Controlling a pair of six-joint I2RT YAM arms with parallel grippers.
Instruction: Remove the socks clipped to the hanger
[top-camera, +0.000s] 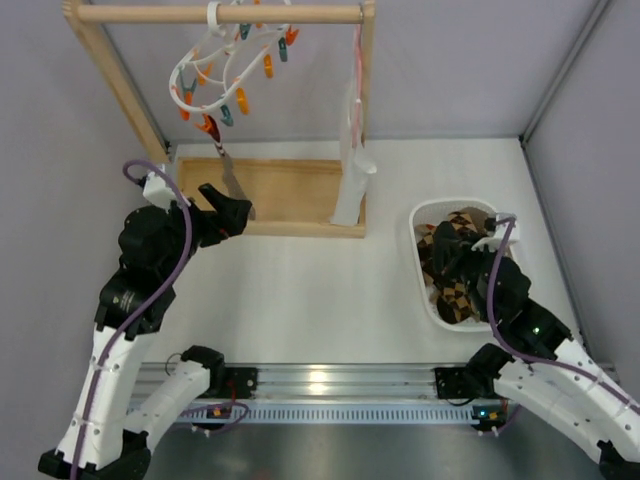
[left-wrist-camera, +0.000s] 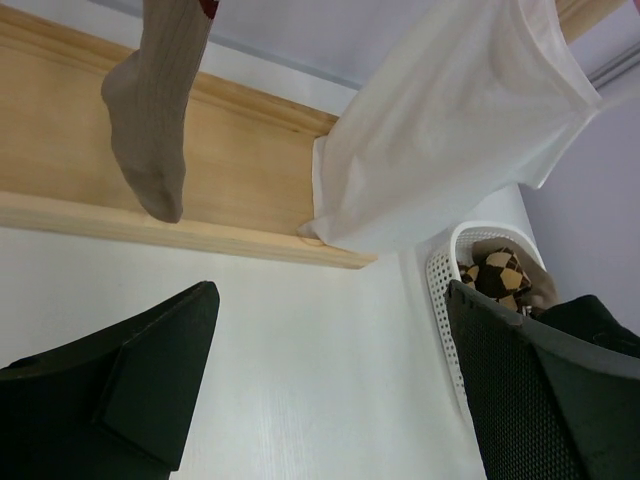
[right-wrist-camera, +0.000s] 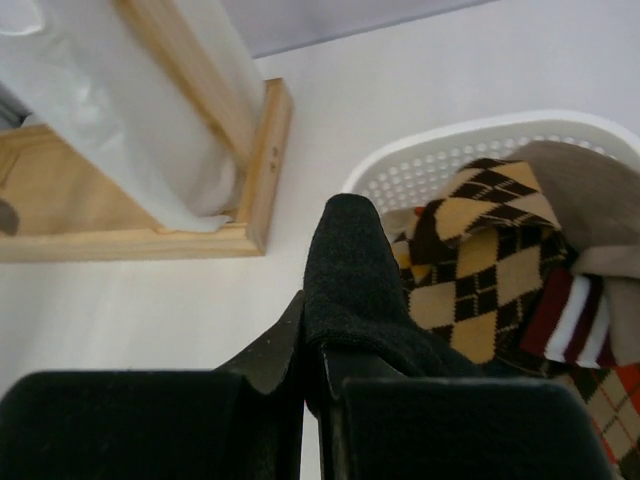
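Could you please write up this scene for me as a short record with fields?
Hanger: white plastic ring-shaped hanger with orange and teal clips, hooked on the wooden rail
Clipped to it: one grey-brown sock with a white-striped dark red cuff, hanging down
Left gripper: open, near that sock, not touching
Basket: white perforated plastic basket holding brown-and-tan diamond-checked socks
Right gripper: shut on a black sock, over that basket

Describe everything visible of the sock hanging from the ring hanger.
The sock is a grey-brown ribbed knit that looks soft, with a white-striped dark red cuff. It hangs straight down by its cuff from a red clip on the white hanger, toe lowest and foot slightly bent, in front of the wooden frame's base. Nothing else seems to touch it. The open left pincer sits below it, apart.
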